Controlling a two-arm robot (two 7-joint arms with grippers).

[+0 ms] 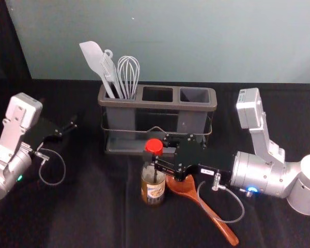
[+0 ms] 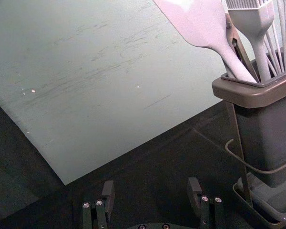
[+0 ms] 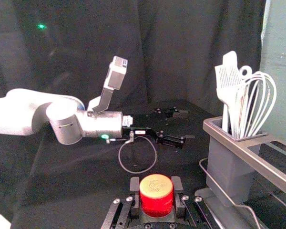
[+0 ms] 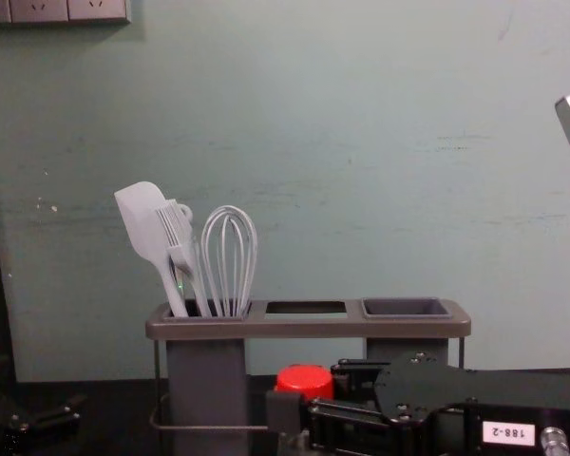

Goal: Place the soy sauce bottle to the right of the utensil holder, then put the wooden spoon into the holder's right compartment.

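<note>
The black right gripper (image 3: pixel 156 191) pinches the upright, red-capped bottle (image 1: pixel 153 191), maybe lifted. It should go right, past the gray plastic holder (image 1: pixel 157 105). The spread, black left gripper (image 2: pixel 151 187) is far left.

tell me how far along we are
Neither step looks finished. The right gripper holds the soy sauce bottle in front of the holder, not to its right. Remaining: placing it there, then moving the wooden spoon from the table into the empty right compartment.

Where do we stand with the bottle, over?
Right gripper shut on soy sauce bottle. Wooden spoon close to bottle's right, possibly in the way. Left gripper open, left of utensil holder.
</note>
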